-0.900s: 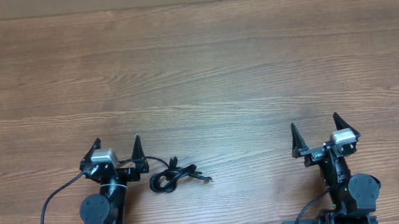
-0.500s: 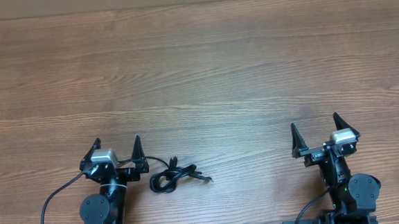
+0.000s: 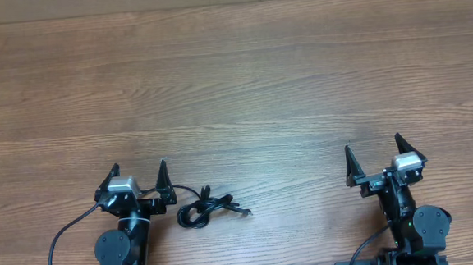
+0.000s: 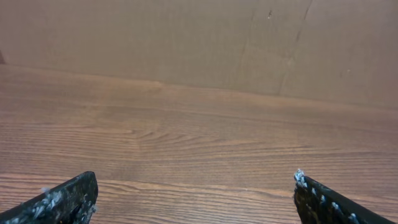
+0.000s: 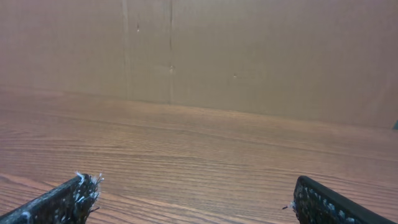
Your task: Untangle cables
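Left fingers (image 3: 164, 182) are spread wide with nothing between them, and so are the right fingers (image 3: 351, 168); both pairs sit at the near edge of the table (image 3: 233, 83) pointing toward the far side. The cables (image 3: 204, 210) are a small black clump just right of the left fingers and a touch nearer than their tips, so they're beside and slightly behind that arm, not in front of it. The clump runs mostly left to right, with a loop on its left end and a plug tip poking out to the right. The left arm is clearly nearer and the right fingers are well apart from it. I'd guess the left arm goes first and has to swing right and pull back. Neither wrist view shows the cables, just bare table and a brown panel (image 4: 186, 37). From overhead I can't tell how many cords there are, where they cross, or whether the thin strand by the left fingers touches them.
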